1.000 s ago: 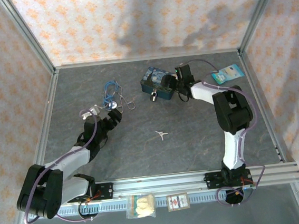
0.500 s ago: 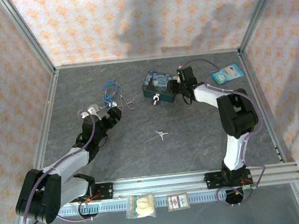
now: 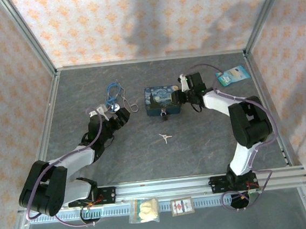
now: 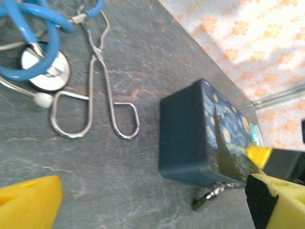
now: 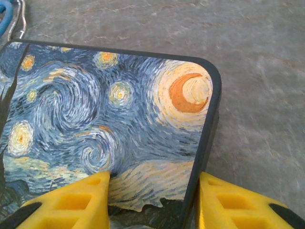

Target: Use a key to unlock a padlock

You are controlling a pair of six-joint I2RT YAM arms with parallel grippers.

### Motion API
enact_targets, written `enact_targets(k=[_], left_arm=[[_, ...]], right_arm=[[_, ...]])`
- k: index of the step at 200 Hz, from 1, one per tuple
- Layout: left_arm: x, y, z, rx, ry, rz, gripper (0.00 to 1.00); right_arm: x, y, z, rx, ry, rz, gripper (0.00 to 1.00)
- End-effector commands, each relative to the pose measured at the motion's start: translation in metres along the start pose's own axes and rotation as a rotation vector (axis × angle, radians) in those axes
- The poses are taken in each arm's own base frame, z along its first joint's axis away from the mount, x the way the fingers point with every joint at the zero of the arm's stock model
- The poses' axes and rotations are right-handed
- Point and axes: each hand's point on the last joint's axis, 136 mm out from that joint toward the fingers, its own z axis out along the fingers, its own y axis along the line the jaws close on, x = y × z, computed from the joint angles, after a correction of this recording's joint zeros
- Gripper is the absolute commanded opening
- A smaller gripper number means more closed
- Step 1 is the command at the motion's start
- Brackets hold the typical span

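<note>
The padlock (image 4: 208,197) hangs, in plain view, from the near side of the painted box (image 4: 186,136).

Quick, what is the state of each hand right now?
Left hand: open, holding nothing.
Right hand: closed on one end of the blue painted rectangular box, one finger over its lid, one against its side.

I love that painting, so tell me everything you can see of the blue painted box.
A flat rectangular box, rounded corners, dark blue sides, a Starry Night picture on its lid. It lies lid up on the grey table. Yellow fingers of the right gripper straddle one corner; a small padlock sits at its near side.
</note>
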Motion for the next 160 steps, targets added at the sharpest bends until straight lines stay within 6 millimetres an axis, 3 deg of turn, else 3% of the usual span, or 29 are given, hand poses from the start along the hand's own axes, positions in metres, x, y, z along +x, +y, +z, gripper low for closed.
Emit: enact_targets(k=[1, 17, 35, 54, 73, 92, 113, 135, 160], left_arm=[[-0.002, -0.028, 0.003, 0.084, 0.008, 0.052, 0.99], [0.004, -0.032, 0.004, 0.086, 0.025, 0.078, 0.99], [0.008, -0.037, 0.004, 0.098, 0.035, 0.097, 0.99], [0.008, -0.042, 0.002, 0.111, 0.030, 0.108, 0.99], [0.002, -0.037, 0.000, 0.082, -0.008, 0.095, 0.99], [-0.007, -0.024, -0.001, 0.013, -0.062, 0.071, 0.99], [-0.015, -0.021, 0.000, -0.007, -0.102, 0.049, 0.99], [-0.020, -0.025, 0.004, 0.005, -0.125, 0.022, 0.99], [-0.026, -0.026, 0.009, 0.003, -0.142, -0.002, 0.99]], right_arm=[[0.047, -0.013, 0.022, 0.029, 0.212, -0.052, 0.45], [0.027, -0.004, 0.023, 0.022, 0.178, -0.063, 0.51], [0.004, 0.006, 0.011, 0.033, 0.106, -0.061, 0.61], [-0.017, 0.012, -0.017, 0.064, 0.015, -0.020, 0.66], [-0.018, 0.020, -0.047, 0.073, -0.044, 0.031, 0.70], [0.005, 0.032, -0.064, 0.038, -0.033, 0.080, 0.71], [0.046, 0.049, -0.071, 0.036, 0.038, 0.088, 0.71], [0.092, 0.076, -0.067, -0.009, 0.128, 0.057, 0.69], [0.126, 0.101, -0.059, -0.023, 0.194, -0.009, 0.69]])
